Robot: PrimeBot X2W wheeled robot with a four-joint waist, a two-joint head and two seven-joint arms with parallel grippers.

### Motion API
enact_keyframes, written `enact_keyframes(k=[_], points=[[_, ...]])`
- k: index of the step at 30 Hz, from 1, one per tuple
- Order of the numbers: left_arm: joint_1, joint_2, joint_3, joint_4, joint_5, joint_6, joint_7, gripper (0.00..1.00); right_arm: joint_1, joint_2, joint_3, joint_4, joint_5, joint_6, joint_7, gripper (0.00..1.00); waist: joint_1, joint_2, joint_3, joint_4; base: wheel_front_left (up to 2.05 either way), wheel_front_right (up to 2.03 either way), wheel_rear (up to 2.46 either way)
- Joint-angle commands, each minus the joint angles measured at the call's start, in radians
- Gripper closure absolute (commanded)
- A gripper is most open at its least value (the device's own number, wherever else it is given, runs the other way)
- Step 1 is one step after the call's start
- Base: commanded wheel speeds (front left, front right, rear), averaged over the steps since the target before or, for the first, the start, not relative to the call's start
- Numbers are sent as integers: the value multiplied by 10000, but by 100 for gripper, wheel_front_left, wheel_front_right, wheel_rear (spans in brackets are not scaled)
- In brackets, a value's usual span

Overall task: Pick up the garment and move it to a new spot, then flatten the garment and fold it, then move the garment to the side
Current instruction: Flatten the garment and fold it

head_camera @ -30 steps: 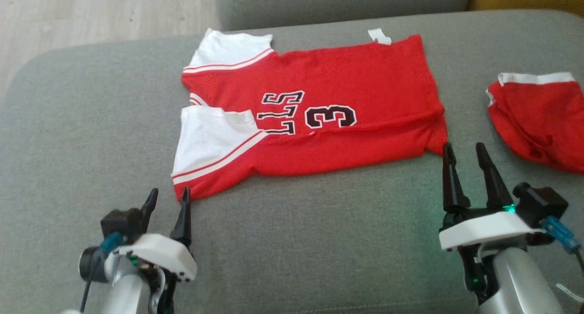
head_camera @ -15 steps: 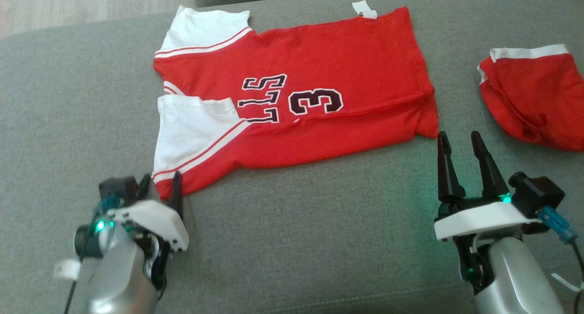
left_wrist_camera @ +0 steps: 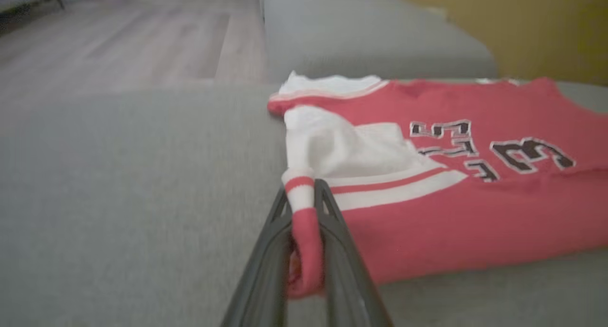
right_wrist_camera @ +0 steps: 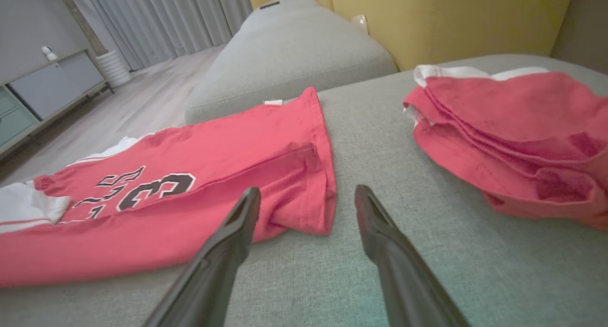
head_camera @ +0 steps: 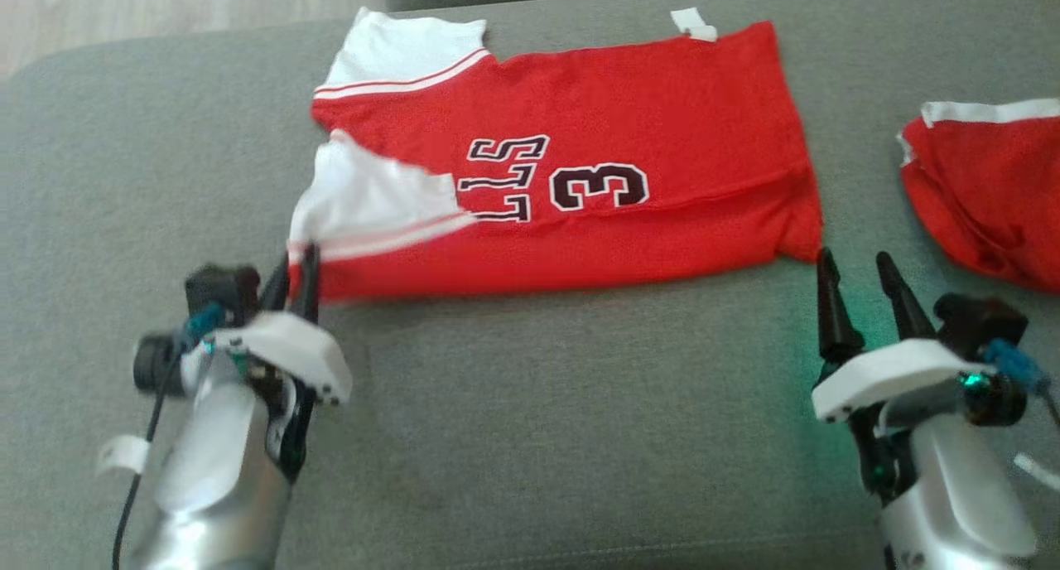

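Fingers of the left pincer (head_camera: 296, 259) are clamping together on the near-left corner of the red jersey (head_camera: 646, 89) with white sleeves and a black number 3, pinching the striped hem and bunching the white sleeve a little. The jersey is lying mostly flat across the far middle of the grey fabric sofa cushion (head_camera: 538, 404). The right pincer (head_camera: 855, 259) is pointing, fingers apart, just beside its near-right corner, and a crumpled red garment (head_camera: 985, 197) is resting further right.

Bare sofa cushion (head_camera: 538, 404) is found at 6 o'clock of the jersey (head_camera: 646, 89); 3 o'clock is blocked by another red garment (head_camera: 985, 189).
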Motion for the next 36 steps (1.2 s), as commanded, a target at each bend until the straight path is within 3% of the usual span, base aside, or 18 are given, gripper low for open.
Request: enact_keyframes(k=[1, 9, 18, 22, 23, 24, 25, 36], points=[[-203, 344, 234, -674, 123, 67, -127, 100, -501, 45, 77, -122, -61, -7, 119, 0, 0, 0, 44, 150, 0, 0, 0], [247, 218, -232, -2957, 683, -107, -131, 100, -1888, 50, -938, 1737, 710, -7, 1041, 0, 0, 0, 328, 765, 0, 0, 0], [341, 112, -474, -3404, 838, -203, -132, 100, -3308, 52, -1883, 3984, 411, -7, 1674, 0, 0, 0, 552, 1076, 0, 0, 0], [373, 91, -490, -3295, 846, -215, -133, 100, -3710, 52, -1848, 4618, 312, -7, 1803, 0, 0, 0, 548, 1131, 0, 0, 0], [380, 95, -479, -3251, 846, -214, -133, 100, -3778, 52, -1761, 4719, 257, -7, 1808, 23, 0, 0, 534, 1124, 0, 0, 0], [393, 106, -460, -3197, 845, -208, -133, 100, -3822, 52, -1668, 4778, 153, -7, 1772, 79, 0, 0, 501, 1105, 0, 0, 0], [409, 119, -442, -3143, 845, -203, -133, 100, -3845, 48, -1585, 4819, 42, -7, 1718, 100, 0, 0, 465, 1081, 0, 0, 0], [771, 338, -194, -2334, 713, -199, -133, 100, -3524, -380, -736, 4718, -395, -7, 1283, 100, 0, 0, -199, 582, 0, 0, 0]])
